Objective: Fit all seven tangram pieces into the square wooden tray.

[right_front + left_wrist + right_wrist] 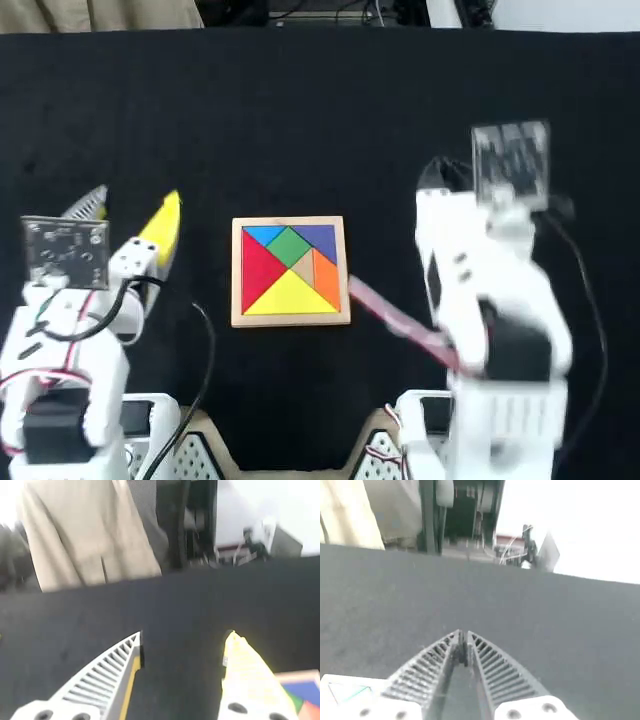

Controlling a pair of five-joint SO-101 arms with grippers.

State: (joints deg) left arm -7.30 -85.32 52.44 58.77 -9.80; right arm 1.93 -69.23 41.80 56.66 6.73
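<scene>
- Your left gripper (pixel 184 640) is spread wide with nothing between the jaws. One is a white ribbed finger (pixel 100 680) and the other a yellow finger (pixel 245 675), both tapering to a point.
- In the high view it (pixel 133 205) hangs over the black cloth (pixel 320 120) to the left of the tray (pixel 237 272), near it but apart.
- Your right gripper (pixel 463 639) is closed and empty, its two grey ribbed fingers meeting at the tips above bare cloth.
- The tray sits at the middle of the table between the two arms, a square of pale wood with a raised rim.
- Inside it you can count seven flat tangram pieces (pixel 290 270):
  - a yellow triangle (pixel 290 295)
  - a red triangle (pixel 258 270)
  - a blue triangle (pixel 262 235)
  - a green piece (pixel 290 245)
  - an indigo piece (pixel 322 238)
  - an orange piece (pixel 326 275)
  - a small tan triangle (pixel 303 264)
- The square looks filled, so I judge the fitting done, or all but done.
- What remains is a check. Look for a raised edge or an open seam, though the pictures are too coarse to settle that.
- If a piece sits proud, press it flat with a closed tip. Smooth painted wood would likely slide under a sideways push.
- A pinkish strip (pixel 400 320) lies just beside the tray's near right corner. Keep it from dragging against the rim when you move the right arm.
</scene>
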